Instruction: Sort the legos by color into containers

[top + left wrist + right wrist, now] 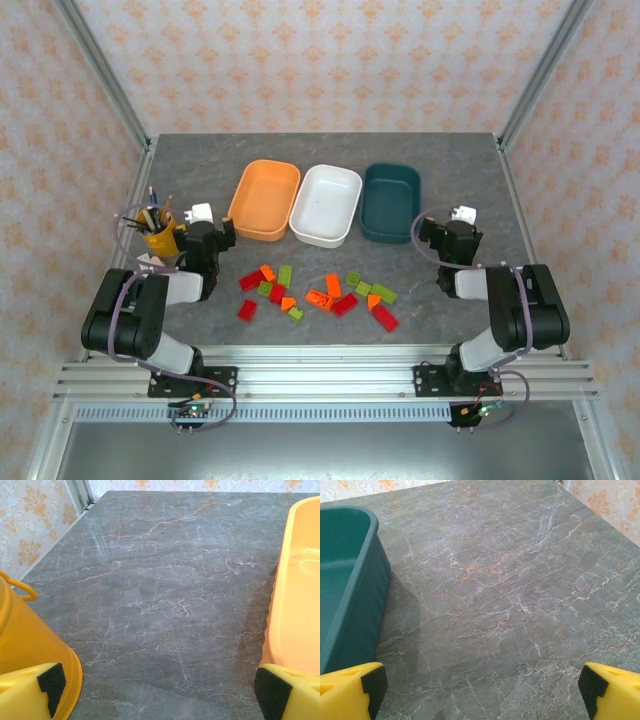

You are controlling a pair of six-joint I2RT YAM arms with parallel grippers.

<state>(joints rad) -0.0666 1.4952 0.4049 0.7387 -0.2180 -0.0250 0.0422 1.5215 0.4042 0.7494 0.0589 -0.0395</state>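
Yellow-fingered, the left gripper (pixel 165 695) stands spread wide over bare table (pixel 160 580), between the yellow pencil cup (pixel 25 645) and the orange tub (pixel 300 590). Likewise the right gripper (pixel 480 692) is spread wide, holding nothing, just right of the dark teal tub (pixel 350 590). Scattered red, orange and green legos (pixel 318 293) lie on the table, near the white tub (pixel 326 205), the middle 1 of 3.
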